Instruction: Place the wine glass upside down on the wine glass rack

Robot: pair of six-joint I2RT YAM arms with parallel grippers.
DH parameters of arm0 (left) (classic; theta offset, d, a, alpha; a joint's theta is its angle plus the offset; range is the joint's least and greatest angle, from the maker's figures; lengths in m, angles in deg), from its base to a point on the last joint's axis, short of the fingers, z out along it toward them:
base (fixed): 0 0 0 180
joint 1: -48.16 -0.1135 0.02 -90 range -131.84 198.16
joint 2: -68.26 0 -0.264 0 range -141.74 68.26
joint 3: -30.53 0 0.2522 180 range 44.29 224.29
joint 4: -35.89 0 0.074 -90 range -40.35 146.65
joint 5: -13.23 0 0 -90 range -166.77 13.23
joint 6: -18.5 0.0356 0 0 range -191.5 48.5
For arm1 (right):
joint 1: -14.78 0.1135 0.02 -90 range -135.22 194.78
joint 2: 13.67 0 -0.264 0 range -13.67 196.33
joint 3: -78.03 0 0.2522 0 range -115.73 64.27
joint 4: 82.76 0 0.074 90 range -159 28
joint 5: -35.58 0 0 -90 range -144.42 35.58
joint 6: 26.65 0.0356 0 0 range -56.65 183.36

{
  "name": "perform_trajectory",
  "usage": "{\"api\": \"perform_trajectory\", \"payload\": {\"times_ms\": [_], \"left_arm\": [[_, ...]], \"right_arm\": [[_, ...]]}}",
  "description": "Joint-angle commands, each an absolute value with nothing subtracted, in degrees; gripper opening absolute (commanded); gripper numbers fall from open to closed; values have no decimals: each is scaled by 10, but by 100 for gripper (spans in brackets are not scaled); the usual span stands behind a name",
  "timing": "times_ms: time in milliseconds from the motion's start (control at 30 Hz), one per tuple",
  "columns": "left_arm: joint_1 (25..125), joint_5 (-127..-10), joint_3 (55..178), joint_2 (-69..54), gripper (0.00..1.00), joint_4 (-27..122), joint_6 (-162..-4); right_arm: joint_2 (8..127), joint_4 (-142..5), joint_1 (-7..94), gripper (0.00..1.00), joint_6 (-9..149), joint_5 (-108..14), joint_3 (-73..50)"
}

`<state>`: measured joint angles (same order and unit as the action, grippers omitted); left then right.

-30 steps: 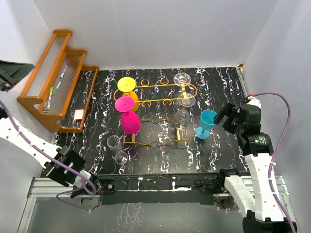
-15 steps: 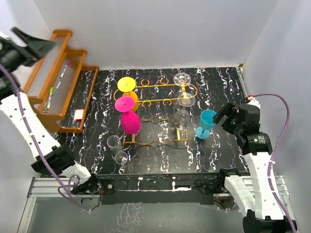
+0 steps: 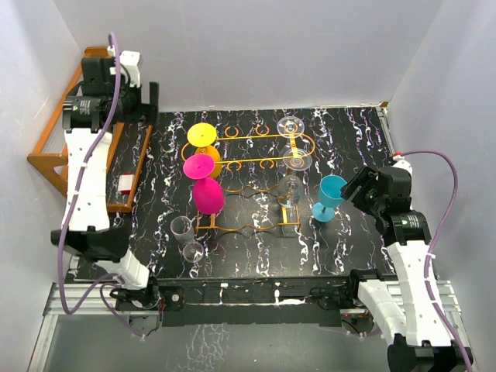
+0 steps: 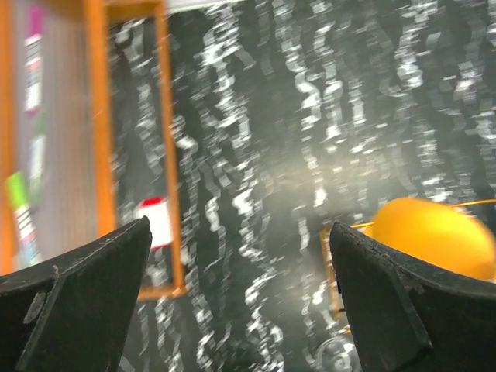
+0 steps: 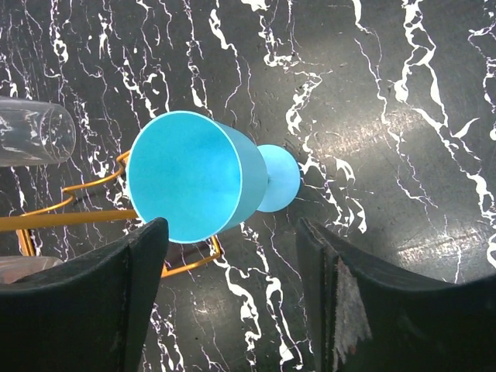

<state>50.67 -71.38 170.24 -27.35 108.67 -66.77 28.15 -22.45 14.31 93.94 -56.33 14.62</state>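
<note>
Just right of the wine glass rack (image 3: 246, 138) we see one teal wine glass (image 3: 329, 198), upright, foot down on the black marbled table (image 3: 349, 132). On the rack we count two coloured glasses hanging bowl-down at its left end: one magenta glass (image 3: 208, 195) and one yellow glass, its orange bowl (image 3: 214, 166) half hidden behind the magenta. At its right end two clear feet (image 3: 291, 125) sit on the top frame; we cannot count the clear bowls below. One more clear glass stands off the rack's near left corner. Well left of the rack leans one wooden rack (image 3: 46, 159), with one white-and-red block (image 3: 126, 182) beside it.

Only the top view shows the whole rack and both arms. The right wrist view looks down into the teal bowl. There the right gripper (image 5: 232, 225) stands with its fingers spread, the glass just ahead of the gap and not clasped. The left wrist view is blurred. It shows the left gripper (image 4: 240, 225) spread wide on nothing, far left of the rack.
</note>
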Motion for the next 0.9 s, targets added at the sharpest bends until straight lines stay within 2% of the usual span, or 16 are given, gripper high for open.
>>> {"api": "perform_trajectory", "payload": {"times_ms": [0,100,167,500,633,800,867], "left_arm": [[485,-852,1657,-165,97,1097,-608],[485,-848,1647,-154,97,1124,-616],[485,-832,1629,-140,97,1126,-624],[485,-789,1611,-133,97,1133,-644],[485,-774,1622,-143,97,1139,-644],[484,-765,1672,-159,97,1157,-636],[485,-756,1697,-166,97,1167,-632]], "right_arm": [[292,-278,144,64,943,-559,156],[317,-292,144,51,933,-567,155],[334,-300,144,46,927,-582,150],[378,-330,144,45,917,-613,156],[392,-343,144,41,916,-606,169],[407,-351,144,18,909,-590,177],[408,-355,144,13,908,-591,180]]}}
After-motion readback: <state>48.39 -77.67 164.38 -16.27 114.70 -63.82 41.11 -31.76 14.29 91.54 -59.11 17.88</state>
